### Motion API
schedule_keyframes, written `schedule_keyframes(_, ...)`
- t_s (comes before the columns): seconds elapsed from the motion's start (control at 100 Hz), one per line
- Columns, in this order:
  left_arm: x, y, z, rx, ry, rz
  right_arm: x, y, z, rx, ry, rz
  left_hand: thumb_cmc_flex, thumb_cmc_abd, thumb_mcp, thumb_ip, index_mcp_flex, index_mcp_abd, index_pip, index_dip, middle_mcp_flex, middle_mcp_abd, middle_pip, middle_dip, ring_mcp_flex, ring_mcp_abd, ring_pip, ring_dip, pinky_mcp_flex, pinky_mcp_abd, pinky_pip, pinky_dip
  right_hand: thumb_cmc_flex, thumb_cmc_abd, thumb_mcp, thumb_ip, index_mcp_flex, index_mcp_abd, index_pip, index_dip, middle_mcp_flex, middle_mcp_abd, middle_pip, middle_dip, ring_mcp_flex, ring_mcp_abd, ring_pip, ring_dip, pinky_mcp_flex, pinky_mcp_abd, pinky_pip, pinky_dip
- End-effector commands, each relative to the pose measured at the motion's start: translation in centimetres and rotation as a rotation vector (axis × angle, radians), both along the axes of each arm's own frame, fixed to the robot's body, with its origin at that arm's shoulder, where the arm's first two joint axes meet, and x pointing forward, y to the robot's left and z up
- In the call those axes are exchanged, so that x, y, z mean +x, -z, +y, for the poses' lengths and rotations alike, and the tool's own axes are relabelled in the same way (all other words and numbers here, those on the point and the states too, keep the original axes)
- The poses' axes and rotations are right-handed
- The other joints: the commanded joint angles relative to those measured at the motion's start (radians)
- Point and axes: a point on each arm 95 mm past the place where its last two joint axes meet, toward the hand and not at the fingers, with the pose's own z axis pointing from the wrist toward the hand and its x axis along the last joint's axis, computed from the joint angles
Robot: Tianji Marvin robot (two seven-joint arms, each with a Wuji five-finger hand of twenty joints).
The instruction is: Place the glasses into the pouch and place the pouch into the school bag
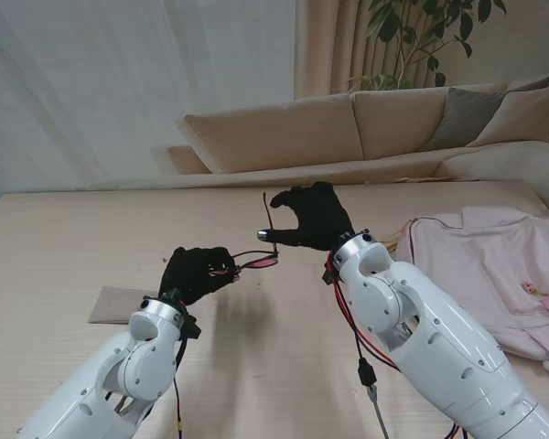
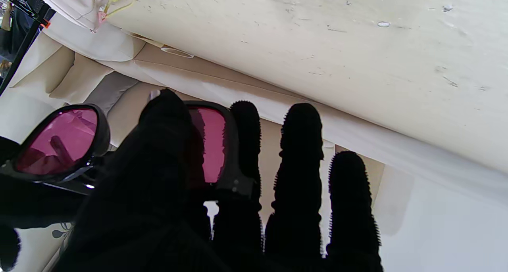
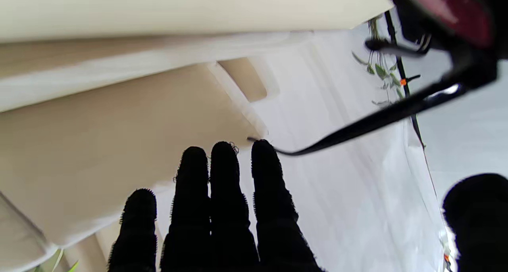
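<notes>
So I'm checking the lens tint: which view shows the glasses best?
Left wrist view: the glasses fill it, both pink lenses clear. The stand view shows them small between both hands; the right wrist view shows only a temple arm, frame corner and part of a lens.

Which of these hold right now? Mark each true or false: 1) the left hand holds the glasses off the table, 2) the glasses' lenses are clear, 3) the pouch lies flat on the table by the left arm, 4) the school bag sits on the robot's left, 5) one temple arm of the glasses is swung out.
1) True: the left hand grips the glasses above the table.
2) False: the lenses are pink-red.
3) True: the pouch lies flat beside the left arm.
4) False: the school bag, pale pink, lies on the robot's right.
5) True: one temple stands up near the right hand.
</notes>
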Motion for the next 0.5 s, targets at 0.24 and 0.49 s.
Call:
schedule_keyframes(0.24, -0.4, -0.6, -0.6, 0.040, 0.038, -0.022, -0.8, 0.7, 2.1, -0.060, -0.114, 0.082, 0.030, 0.092, -0.018, -0.028, 0.053, -0.094, 0.047, 0.051, 0.000, -0.031, 0.039, 0.036, 0.017, -0.030, 0.053, 0.035, -0.009, -0.033, 0.051, 0.025, -0.076, -0.038, 0.061, 0.016, -0.046, -0.004, -0.022, -0.026, -0.036, 0.007, -0.032, -0.023, -0.042, -0.030, -0.052, -0.026, -0.027, -0.023, -0.086, 0.066)
schedule_keyframes(0.49, -0.7, -1.1, -0.5, 0.054, 0.032, -0.031, -1.8, 0.7, 2.3, -0.210, -0.226, 0.072, 0.039, 0.096, -0.022, -0.024, 0.048, -0.068, 0.054, 0.052, 0.000, -0.003, 0.078, 0.047, 0.025, -0.026, 0.099, 0.073, -0.002, -0.042, 0.064, 0.031, -0.071, -0.110, 0.096, 0.004, -0.127, -0.017, -0.015, -0.010, -0.089, -0.022, -0.013, -0.014, -0.051, -0.053, -0.069, -0.034, -0.019, 0.003, -0.103, 0.110)
